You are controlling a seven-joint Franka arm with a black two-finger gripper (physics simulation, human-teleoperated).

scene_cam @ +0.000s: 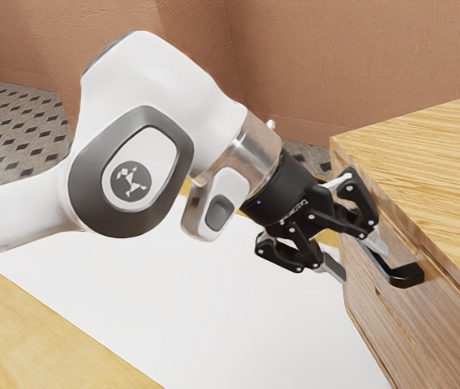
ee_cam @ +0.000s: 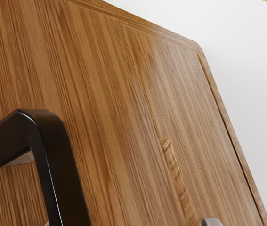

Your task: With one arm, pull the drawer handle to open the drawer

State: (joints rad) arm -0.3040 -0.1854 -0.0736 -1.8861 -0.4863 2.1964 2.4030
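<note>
A light wooden cabinet [scene_cam: 424,178] stands at the exterior view's right, its drawer front [scene_cam: 376,312] facing the arm. A black bar handle [scene_cam: 396,274] juts from that front. My black gripper [scene_cam: 361,258] is right at the handle, open, with one finger above the bar and the other below it, close to the wood. In the wrist view the handle [ee_cam: 44,160] is very near, curving off the drawer front [ee_cam: 138,117], and a grey fingertip [ee_cam: 212,221] shows beside it. The drawer front looks flush with the cabinet.
A white table surface [scene_cam: 213,308] lies under the arm, with a wooden edge [scene_cam: 35,340] at the lower left. Brown walls [scene_cam: 335,57] and a patterned floor [scene_cam: 10,121] are behind. The arm's bulky white link [scene_cam: 132,162] occupies the middle.
</note>
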